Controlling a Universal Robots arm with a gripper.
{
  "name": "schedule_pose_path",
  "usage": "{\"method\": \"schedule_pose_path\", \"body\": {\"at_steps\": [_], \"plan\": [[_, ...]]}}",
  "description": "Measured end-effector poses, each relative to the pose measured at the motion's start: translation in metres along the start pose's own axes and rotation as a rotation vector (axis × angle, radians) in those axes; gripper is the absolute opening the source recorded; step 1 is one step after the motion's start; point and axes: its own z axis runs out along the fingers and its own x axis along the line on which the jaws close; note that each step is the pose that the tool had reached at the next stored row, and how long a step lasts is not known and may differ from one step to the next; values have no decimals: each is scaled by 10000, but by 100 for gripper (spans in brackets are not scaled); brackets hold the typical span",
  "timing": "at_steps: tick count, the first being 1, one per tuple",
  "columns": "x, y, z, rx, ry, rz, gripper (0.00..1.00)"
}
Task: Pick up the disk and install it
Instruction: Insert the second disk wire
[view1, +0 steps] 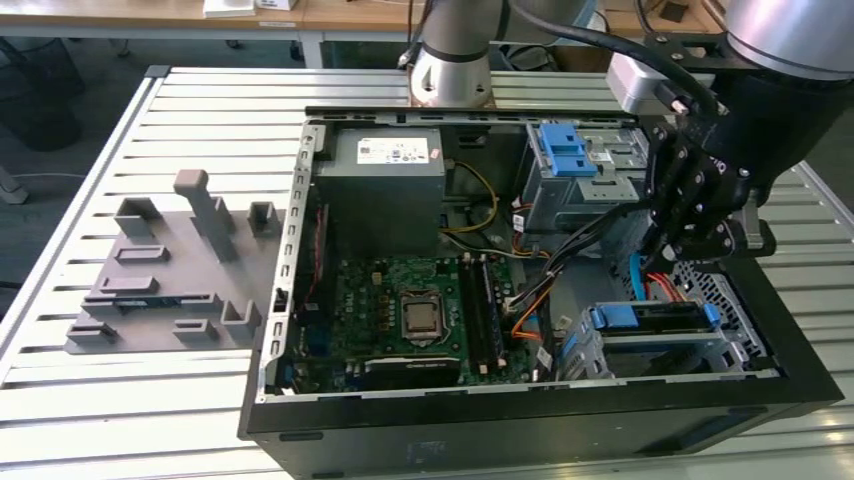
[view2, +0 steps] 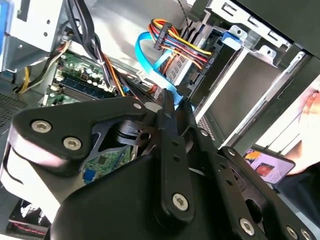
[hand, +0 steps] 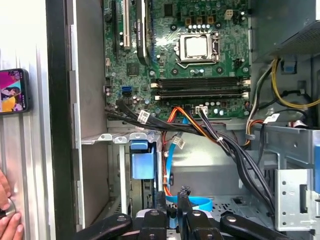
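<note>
Green mobo (hand: 195, 55), blue SATA cable (view2: 152, 57)

Blue plastic bracket (view1: 650, 316), matt

An open computer case (view1: 534, 420) is laid on a slatted table (view1: 160, 400). Inside it, the motherboard (view1: 414, 320) is set toward the exterior view's left, the power supply (view1: 387, 185) behind it, and the disk (view1: 654, 318) in a bay at the right. The gripper (view1: 694, 235) is held above that bay.

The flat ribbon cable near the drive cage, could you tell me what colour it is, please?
Light blue; the flat ribbon cable shows best in the second wrist view.
</note>
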Motion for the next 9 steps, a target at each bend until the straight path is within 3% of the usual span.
{"method": "schedule_pose_path", "body": {"at_steps": [3,6,7,9], "plan": [[-9,0,25,8,140,-1,24],[-10,0,31,7,121,0,16],[-10,0,33,2,21,2,16],[-10,0,35,-19,-348,7,16]]}}
